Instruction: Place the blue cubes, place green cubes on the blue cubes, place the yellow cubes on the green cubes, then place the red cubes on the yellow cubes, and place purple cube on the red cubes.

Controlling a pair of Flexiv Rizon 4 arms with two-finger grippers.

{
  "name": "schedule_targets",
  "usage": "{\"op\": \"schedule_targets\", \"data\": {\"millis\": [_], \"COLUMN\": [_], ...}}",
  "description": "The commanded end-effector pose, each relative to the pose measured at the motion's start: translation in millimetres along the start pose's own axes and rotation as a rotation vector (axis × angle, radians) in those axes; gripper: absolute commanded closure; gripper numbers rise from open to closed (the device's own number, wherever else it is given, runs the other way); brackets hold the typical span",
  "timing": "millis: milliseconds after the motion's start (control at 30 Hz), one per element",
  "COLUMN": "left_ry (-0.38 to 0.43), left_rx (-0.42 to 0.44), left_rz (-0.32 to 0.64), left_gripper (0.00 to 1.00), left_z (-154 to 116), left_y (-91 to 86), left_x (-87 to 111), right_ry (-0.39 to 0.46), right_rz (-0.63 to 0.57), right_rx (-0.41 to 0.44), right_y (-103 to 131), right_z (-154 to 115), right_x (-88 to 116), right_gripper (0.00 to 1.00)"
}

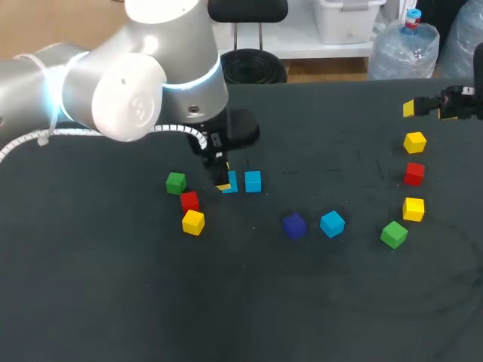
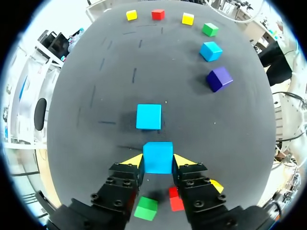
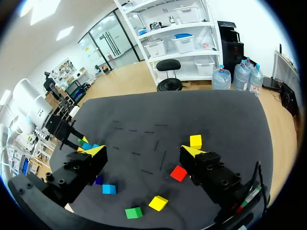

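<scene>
Down low, the left fingers (image 2: 158, 162) are closed on a blue cube (image 2: 158, 154), one yellow tip against each side, with the cube a little above the dark surface (image 1: 113, 302). A second blue cube (image 2: 148, 117) sits just ahead, near but apart. Beside that arm lie a green cube (image 1: 176, 182), a red cube (image 1: 189, 200) and a yellow cube (image 1: 193, 222). The purple cube (image 1: 293, 225) and a third blue cube (image 1: 332, 223) sit side by side nearer the middle. The right fingers (image 3: 143, 152) are spread wide and hold nothing, above the surface's far right side. Near them lie another yellow cube (image 1: 414, 142), another red cube (image 1: 413, 173), a third yellow cube (image 1: 413, 209) and another green cube (image 1: 393, 234)
</scene>
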State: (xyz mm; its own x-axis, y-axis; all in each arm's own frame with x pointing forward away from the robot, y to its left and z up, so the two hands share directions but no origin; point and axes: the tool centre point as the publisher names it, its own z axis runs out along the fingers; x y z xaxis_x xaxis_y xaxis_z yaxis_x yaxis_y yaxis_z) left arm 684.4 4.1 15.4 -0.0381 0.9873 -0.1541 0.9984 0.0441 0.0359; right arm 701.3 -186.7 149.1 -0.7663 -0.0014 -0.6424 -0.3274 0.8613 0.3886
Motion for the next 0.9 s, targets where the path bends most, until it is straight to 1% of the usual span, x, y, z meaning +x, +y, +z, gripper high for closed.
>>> {"op": "schedule_targets", "data": {"millis": [33,267,467,900], "left_ry": [0.001,0.004,0.008,0.008], "left_rx": [0.013,0.008,0.0,0.012], "left_rz": [0.012,0.041,0.046,0.04], "left_gripper": [1.0,1.0,1.0,1.0], "left_z": [2.2,5.6,7.8,9.0], "left_y": [4.2,9.8,17.6,17.1], "left_x": [-2.3,-2.3,-0.7,1.1], "right_ry": [-0.001,-0.001,-0.001,-0.001], "right_rz": [0.001,0.001,0.001,0.001], "right_rx": [0.007,0.007,0.007,0.007], "right_y": [1.6,1.6,1.6,1.6], "right_z": [-0.3,-0.3,-0.3,-0.3], "right_x": [0.3,0.3,0.3,0.3], "right_gripper": [0.0,0.0,0.0,0.0]}}
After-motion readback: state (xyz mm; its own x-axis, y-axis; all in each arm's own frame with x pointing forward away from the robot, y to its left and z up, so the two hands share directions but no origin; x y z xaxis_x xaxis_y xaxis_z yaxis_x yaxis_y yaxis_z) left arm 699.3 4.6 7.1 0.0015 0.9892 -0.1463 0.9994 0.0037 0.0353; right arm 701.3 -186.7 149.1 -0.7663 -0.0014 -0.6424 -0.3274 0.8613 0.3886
